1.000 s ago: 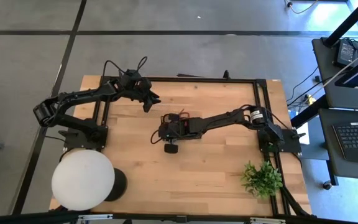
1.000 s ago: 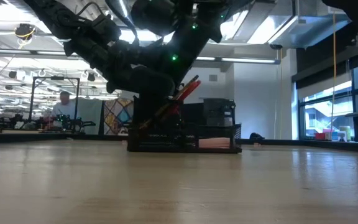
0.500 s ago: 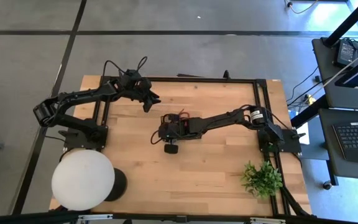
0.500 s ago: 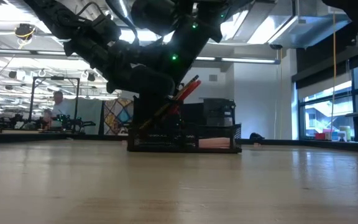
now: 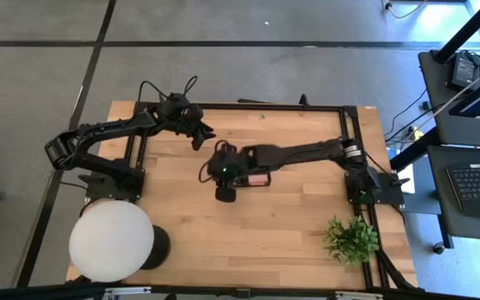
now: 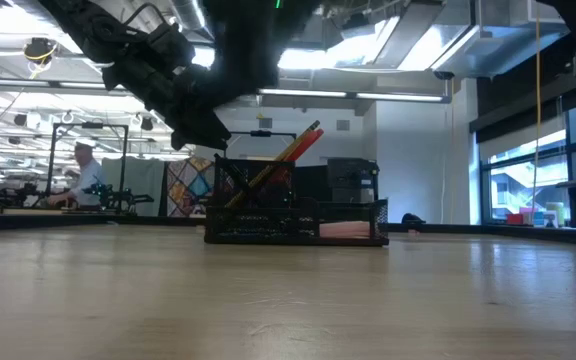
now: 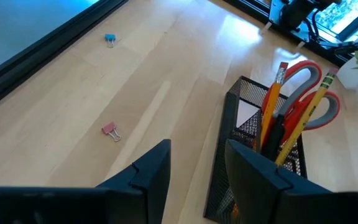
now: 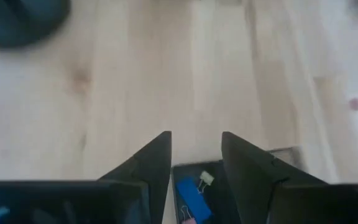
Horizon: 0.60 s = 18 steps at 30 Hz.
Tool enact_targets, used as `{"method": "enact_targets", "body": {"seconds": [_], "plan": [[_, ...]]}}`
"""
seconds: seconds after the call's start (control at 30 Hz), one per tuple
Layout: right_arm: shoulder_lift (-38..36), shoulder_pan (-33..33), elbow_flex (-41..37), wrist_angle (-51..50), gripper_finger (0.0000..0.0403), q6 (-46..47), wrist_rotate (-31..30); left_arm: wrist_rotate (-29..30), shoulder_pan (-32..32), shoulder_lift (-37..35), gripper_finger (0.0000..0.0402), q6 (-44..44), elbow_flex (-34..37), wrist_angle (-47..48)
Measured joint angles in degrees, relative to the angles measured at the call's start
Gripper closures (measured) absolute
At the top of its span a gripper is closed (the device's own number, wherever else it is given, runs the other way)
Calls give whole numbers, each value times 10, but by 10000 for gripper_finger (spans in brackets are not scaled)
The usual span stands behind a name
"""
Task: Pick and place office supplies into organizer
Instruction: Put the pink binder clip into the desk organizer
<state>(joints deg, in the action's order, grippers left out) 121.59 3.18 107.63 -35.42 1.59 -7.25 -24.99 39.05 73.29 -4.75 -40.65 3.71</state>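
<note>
Right gripper [image 5: 226, 193], over the middle of the table [image 5: 290, 233]: fingers [image 8: 146, 163] parted with bare wood showing in the gap, holding nothing. Directly beneath and between them in the right wrist view lies a compartment of the organizer [image 8: 211, 186], containing a blue piece [image 8: 188, 191] and a small pale clip [image 8: 205, 178]. In the high view the organizer [image 5: 257, 178] sits partly under this arm, just beside the gripper on the side toward the arm's base.

Left gripper [image 5: 198, 140], near the far rail of the table: fingers [image 7: 151, 171] spread apart and empty, aimed past the organizer's upright mesh cup [image 7: 244, 146]. The cup holds red-handled scissors [image 7: 309, 93] and yellow pencils [image 7: 272, 102], all leaning. In the low view the scissors [image 6: 303, 140] and pencils slant above the tray [image 6: 298, 225], and a pink note block [image 6: 348, 229] shows in its low section.

Loose on the wood beyond the left gripper: a pink binder clip [image 7: 110, 130], and a blue binder clip [image 7: 110, 39] close to the dark table rail.

Periphery: white round lamp [image 5: 111, 240] at the near left corner, green plant [image 5: 350, 239] at the near right; open wood between them. A person [image 6: 83, 172] is in the room behind.
</note>
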Motion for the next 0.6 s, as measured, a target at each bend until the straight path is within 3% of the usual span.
{"method": "enact_targets", "body": {"seconds": [0.33, 0.53, 0.6], "plan": [[-125, -69, 96, -149, 257, 10, 1, -1, -12, 0, 255, -39, 0, -6], [-220, -124, 10, -163, 257, 0, 0, 0, -24, 0, 255, -46, 0, -46], [-259, -144, -48, -134, 257, -3, -12, 30, -30, -1, 255, -60, 0, -58]]}}
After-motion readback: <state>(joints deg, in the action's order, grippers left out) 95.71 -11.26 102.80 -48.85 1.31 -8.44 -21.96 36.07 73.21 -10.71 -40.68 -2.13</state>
